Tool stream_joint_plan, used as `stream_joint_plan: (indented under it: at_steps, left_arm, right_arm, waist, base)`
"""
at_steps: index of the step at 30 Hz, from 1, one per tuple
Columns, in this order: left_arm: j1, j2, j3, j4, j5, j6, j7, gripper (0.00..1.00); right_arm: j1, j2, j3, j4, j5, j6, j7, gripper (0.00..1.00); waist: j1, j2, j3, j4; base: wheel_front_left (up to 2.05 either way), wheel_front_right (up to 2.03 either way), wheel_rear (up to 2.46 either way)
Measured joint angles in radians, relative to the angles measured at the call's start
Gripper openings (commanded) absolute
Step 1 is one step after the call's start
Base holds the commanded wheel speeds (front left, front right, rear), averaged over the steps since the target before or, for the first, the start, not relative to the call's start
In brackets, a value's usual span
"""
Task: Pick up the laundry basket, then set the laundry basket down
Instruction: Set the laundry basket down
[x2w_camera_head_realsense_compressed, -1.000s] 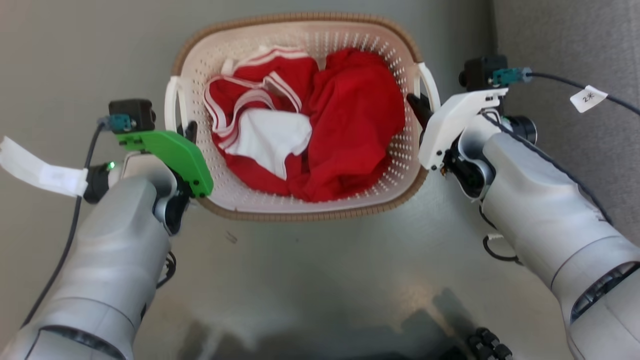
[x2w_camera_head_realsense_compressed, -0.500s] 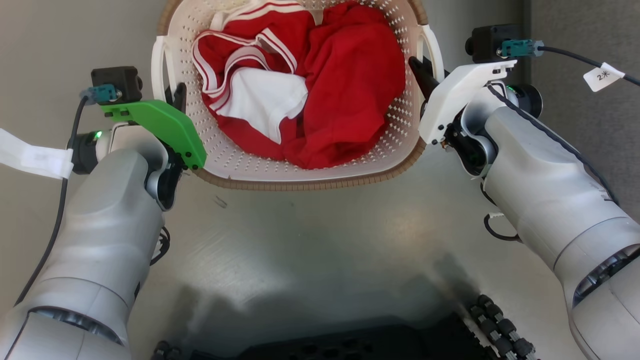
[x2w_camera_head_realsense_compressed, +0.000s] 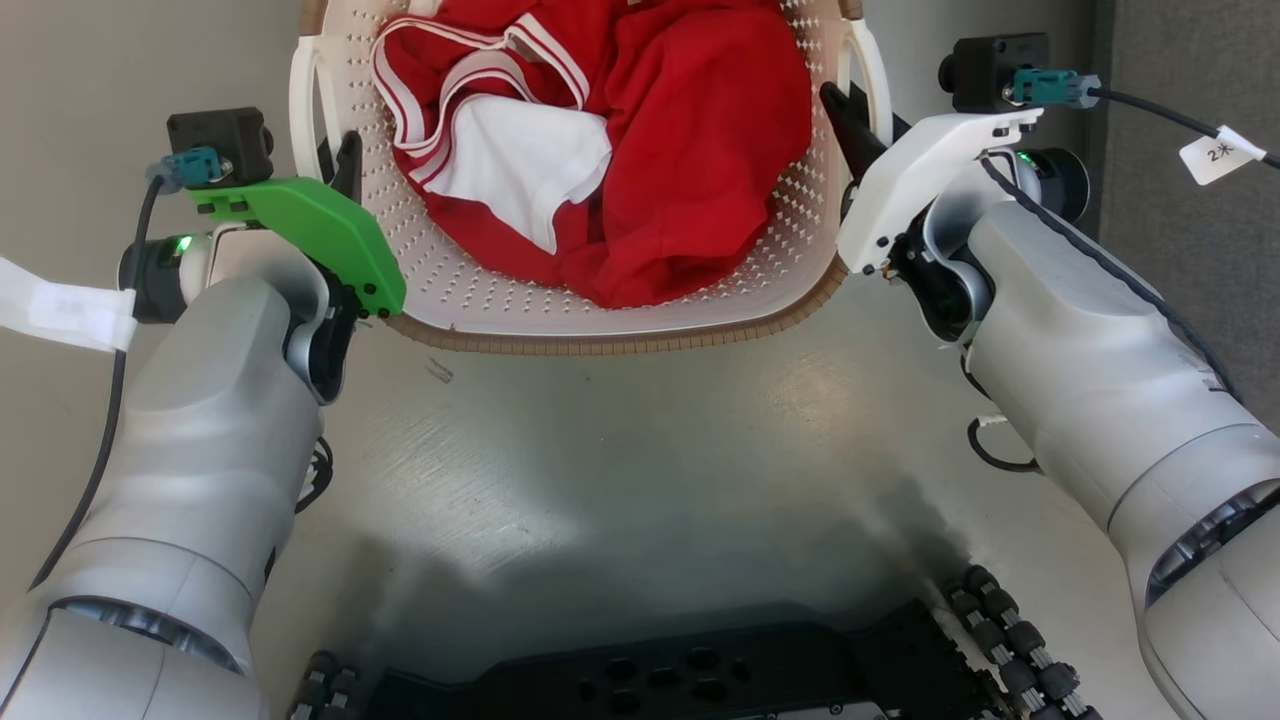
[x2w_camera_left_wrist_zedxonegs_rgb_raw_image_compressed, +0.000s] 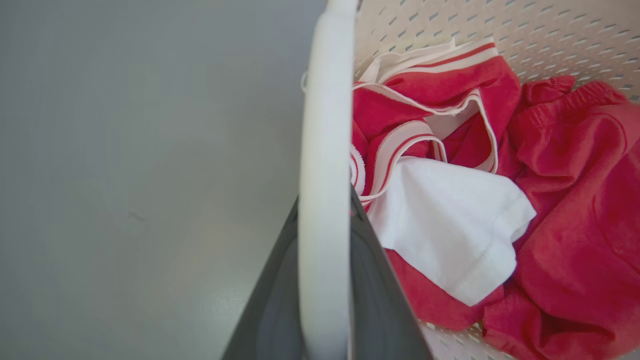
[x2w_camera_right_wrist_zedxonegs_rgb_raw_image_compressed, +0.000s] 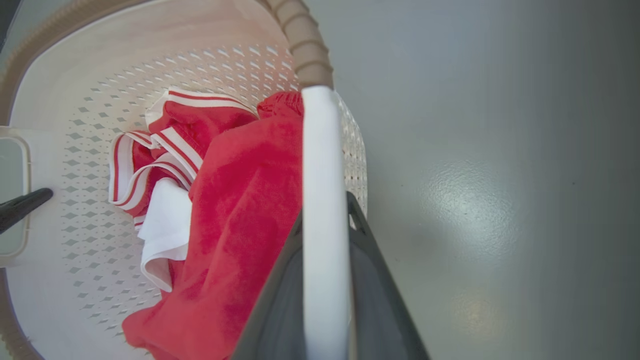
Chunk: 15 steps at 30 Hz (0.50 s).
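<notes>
Right at the top of the head view sits the laundry basket (x2w_camera_head_realsense_compressed: 600, 325), its far end cut off by the frame edge. Inside lies a crumpled red garment (x2w_camera_head_realsense_compressed: 700, 150) with a striped red-and-white piece (x2w_camera_head_realsense_compressed: 450, 70) and a plain white cloth (x2w_camera_head_realsense_compressed: 530, 160) piled toward the robot's left. The heap covers most of the perforated bottom.

The left end effector (x2w_camera_head_realsense_compressed: 338, 165) is at the basket's left handle (x2w_camera_head_realsense_compressed: 297, 110), and the right end effector (x2w_camera_head_realsense_compressed: 865, 120) is at the right handle (x2w_camera_head_realsense_compressed: 872, 75). In each wrist view the white handle bar runs straight up between the two dark fingers (x2w_camera_left_wrist_zedxonegs_rgb_raw_image_compressed: 380, 300), which press against it on both sides, so both end effectors are clenched on the basket's handles. From the right wrist view a dark fingertip (x2w_camera_right_wrist_zedxonegs_rgb_raw_image_compressed: 22, 205) of the other arm shows at the opposite handle.

Under the basket is a glossy grey floor (x2w_camera_head_realsense_compressed: 640, 470) – whether the basket's base touches it I cannot tell. The robot's black base (x2w_camera_head_realsense_compressed: 700, 670) with its roller wheels lies along the bottom edge. A paper tag (x2w_camera_head_realsense_compressed: 1215, 155) hangs on the right arm's cable, and a white label (x2w_camera_head_realsense_compressed: 60, 315) hangs on the left arm's cable
</notes>
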<state>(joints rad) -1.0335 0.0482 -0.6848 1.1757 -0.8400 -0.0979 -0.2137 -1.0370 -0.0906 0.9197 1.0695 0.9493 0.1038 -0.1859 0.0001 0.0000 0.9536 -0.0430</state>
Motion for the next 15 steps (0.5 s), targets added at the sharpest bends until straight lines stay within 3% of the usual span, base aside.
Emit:
stream_joint_plan:
  at_steps: [13, 14, 15]
  left_arm:
    - [-0.002, -0.004, -0.013, 0.014, 0.000, -0.009, -0.016, 0.00]
    - [-0.003, -0.004, -0.015, 0.015, 0.000, -0.009, -0.016, 0.00]
    - [-0.003, -0.005, -0.016, 0.016, 0.000, -0.009, -0.017, 0.35]
  right_arm:
    - [0.000, 0.000, 0.014, 0.017, 0.010, 0.000, -0.018, 0.00]
    - [0.000, 0.000, 0.016, 0.018, 0.011, 0.000, -0.021, 0.18]
    - [0.000, 0.000, 0.018, 0.019, 0.011, 0.000, -0.024, 0.77]
  waist:
    - [-0.0001, 0.0000, 0.013, 0.005]
    - [-0.0001, 0.0000, 0.014, 0.005]
    - [-0.0001, 0.0000, 0.014, 0.005]
  base:
    - [0.00, 0.00, 0.00]
    - [0.00, 0.00, 0.00]
    - [0.00, 0.00, 0.00]
